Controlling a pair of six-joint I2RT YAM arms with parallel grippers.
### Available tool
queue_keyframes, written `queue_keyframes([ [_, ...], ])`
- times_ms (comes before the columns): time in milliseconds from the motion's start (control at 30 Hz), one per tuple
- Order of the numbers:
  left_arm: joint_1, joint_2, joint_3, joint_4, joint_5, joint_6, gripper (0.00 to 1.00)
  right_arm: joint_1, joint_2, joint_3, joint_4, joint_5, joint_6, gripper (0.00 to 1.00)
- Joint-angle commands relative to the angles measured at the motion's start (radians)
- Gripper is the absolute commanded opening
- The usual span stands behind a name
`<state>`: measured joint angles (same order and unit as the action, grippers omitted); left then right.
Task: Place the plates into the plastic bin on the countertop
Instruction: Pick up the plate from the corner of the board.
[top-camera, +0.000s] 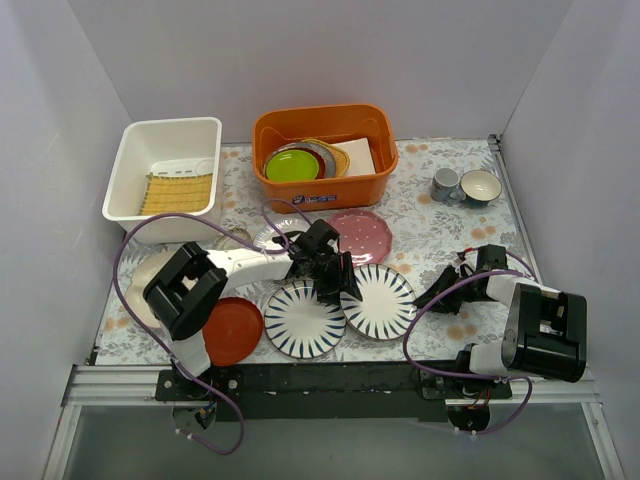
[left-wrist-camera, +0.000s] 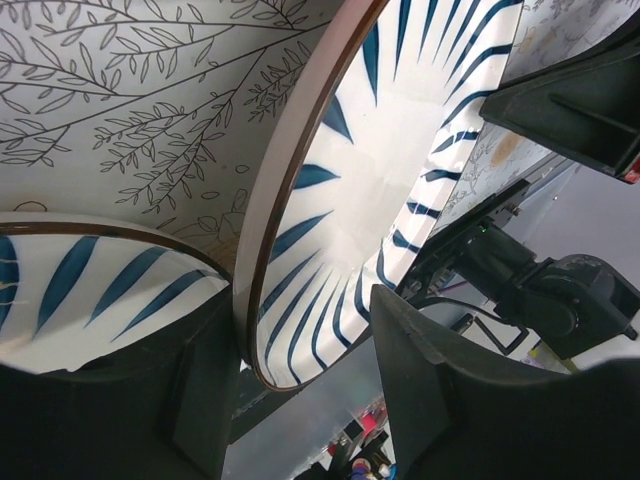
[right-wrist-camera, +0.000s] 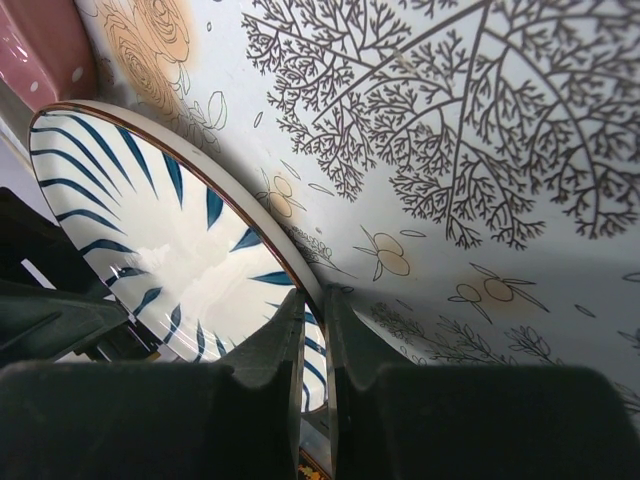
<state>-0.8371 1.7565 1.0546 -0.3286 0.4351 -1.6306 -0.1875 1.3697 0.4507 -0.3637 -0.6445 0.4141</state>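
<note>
My left fingers (left-wrist-camera: 430, 400) stand apart, astride the rim of the right striped plate (left-wrist-camera: 380, 180), which is tilted, its left side raised off the worktop (top-camera: 420, 230). My right fingers (right-wrist-camera: 270, 370) are closed on its other edge, gripping it. The orange bin (top-camera: 128, 170) lies at the back centre, nearer my left arm.

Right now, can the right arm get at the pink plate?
Probably yes. The pink plate has bare countertop on its right side, facing the right pincer. The left pincer sits only by its left edge, so an approach from the right looks free.
</note>
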Motion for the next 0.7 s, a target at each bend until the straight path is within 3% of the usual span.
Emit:
queue_keyframes([
  [0,-0.043,0.017,0.045,0.1,0.053,-0.017,0.49,0.016,0.035,-0.046,-0.029,0.186,-0.051,0.08],
  [200,-0.062,0.021,0.064,0.109,0.056,-0.017,0.47,0.016,0.037,-0.046,-0.027,0.183,-0.052,0.08],
  [667,-0.066,0.001,0.054,0.125,0.053,-0.018,0.24,0.016,0.043,-0.046,-0.02,0.163,-0.06,0.09],
])
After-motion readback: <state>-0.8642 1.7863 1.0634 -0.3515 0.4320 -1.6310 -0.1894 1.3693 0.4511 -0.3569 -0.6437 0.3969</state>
